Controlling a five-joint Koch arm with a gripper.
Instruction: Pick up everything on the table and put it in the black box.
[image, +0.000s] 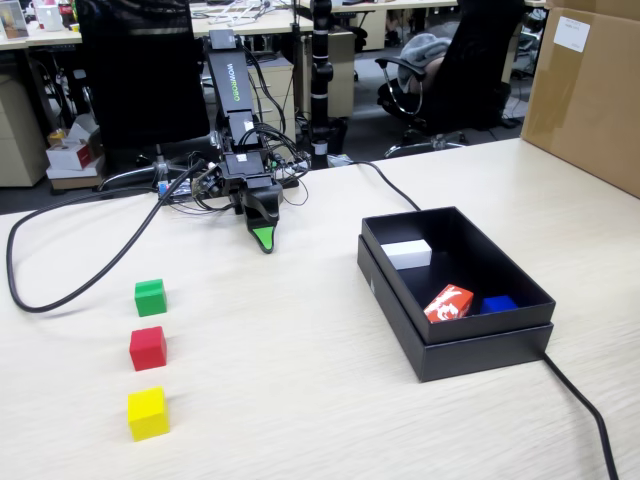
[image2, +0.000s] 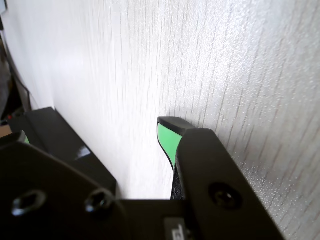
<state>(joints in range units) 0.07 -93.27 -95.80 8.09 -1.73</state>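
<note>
Three cubes stand in a column on the table (image: 300, 380) at the left of the fixed view: green (image: 150, 297), red (image: 148, 348) and yellow (image: 148, 413). The black box (image: 480, 350) sits to the right, and its dark wall (image2: 60, 137) shows at the left of the wrist view. My gripper (image: 263, 238) points down at the table behind the cubes, between them and the box, touching none. In the wrist view the gripper (image2: 95, 137) is open: one green-padded fingertip (image2: 167, 140) at the right, the other peeking at the far left, bare table between.
Inside the box lie a white block (image: 407, 253), a red-and-white packet (image: 448, 303) and a blue thing (image: 498, 304). A brown carton (image: 585, 90) stands at the back right. Black cables (image: 60, 290) loop across the left and pass the box's right corner.
</note>
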